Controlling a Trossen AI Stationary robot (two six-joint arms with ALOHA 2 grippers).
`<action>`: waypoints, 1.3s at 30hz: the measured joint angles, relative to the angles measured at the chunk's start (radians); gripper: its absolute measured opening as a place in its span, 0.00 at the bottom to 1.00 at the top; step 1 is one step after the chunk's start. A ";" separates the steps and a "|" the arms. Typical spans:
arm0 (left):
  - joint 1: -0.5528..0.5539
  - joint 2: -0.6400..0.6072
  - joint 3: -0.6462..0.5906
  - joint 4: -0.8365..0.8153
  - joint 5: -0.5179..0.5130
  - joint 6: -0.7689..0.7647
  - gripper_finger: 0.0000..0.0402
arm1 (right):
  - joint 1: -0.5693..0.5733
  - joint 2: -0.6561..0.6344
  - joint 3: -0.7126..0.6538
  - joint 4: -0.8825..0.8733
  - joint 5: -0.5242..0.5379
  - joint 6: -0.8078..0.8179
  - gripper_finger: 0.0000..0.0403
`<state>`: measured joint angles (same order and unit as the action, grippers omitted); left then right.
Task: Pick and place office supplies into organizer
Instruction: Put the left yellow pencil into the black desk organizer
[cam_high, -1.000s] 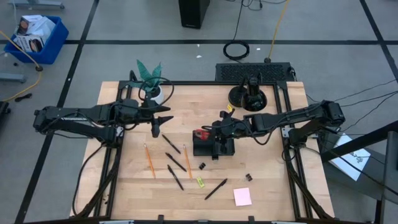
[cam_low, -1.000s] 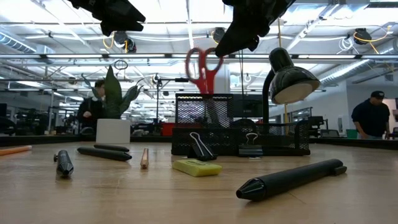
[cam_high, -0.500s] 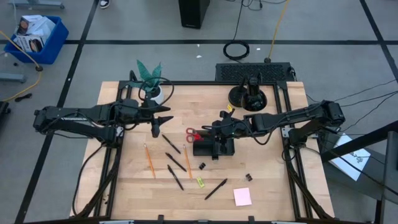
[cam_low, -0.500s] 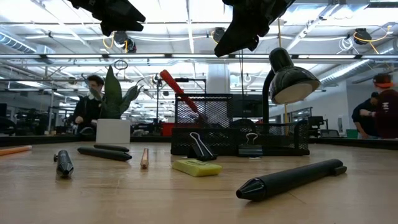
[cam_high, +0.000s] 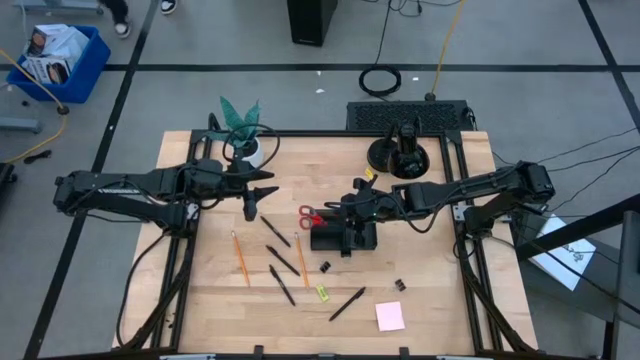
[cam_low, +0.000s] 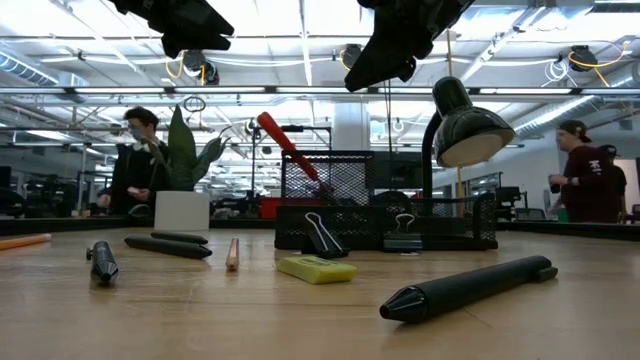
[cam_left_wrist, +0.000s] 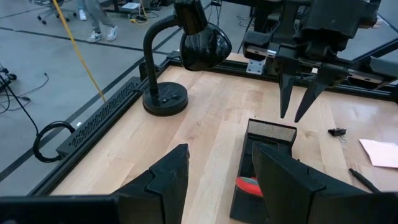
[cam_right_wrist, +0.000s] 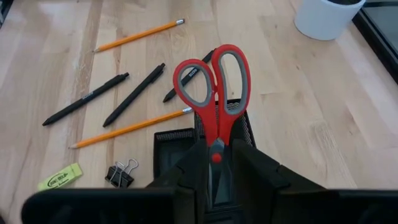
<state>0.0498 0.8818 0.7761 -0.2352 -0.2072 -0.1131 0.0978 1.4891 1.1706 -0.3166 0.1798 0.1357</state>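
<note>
The red-handled scissors stand with their blades stuck into the tall mesh compartment of the black organizer, and the handles lean over its rim toward the table's left. My right gripper hovers open above the organizer, its fingers clear of the scissors. My left gripper hangs open over the table's left half, with nothing between its fingers. Two orange pencils, several black pens, two black clips, a yellow-green piece and a pink pad lie on the table.
A green plant in a white pot stands at the far left. A black desk lamp stands at the far right behind the organizer. The loose supplies lie between the organizer and the near edge.
The scissors stood upright just below my right gripper a second ago. They have since tipped toward the table's left. Their handles have dropped against the compartment's rim, while the blades have stayed inside it.
</note>
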 joint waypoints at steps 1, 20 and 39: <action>0.000 0.000 0.000 0.000 0.000 0.000 0.46 | 0.000 0.000 0.000 0.006 0.000 -0.011 0.17; -0.001 0.000 0.000 -0.032 0.009 0.002 0.46 | 0.124 -0.211 0.000 0.192 -0.025 -0.174 0.17; -0.004 0.000 0.000 -0.032 0.037 -0.022 0.46 | 0.527 -0.218 0.000 0.236 0.031 -0.072 0.17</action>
<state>0.0457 0.8817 0.7761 -0.2672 -0.1699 -0.1349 0.6248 1.2711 1.1709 -0.0805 0.2108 0.0639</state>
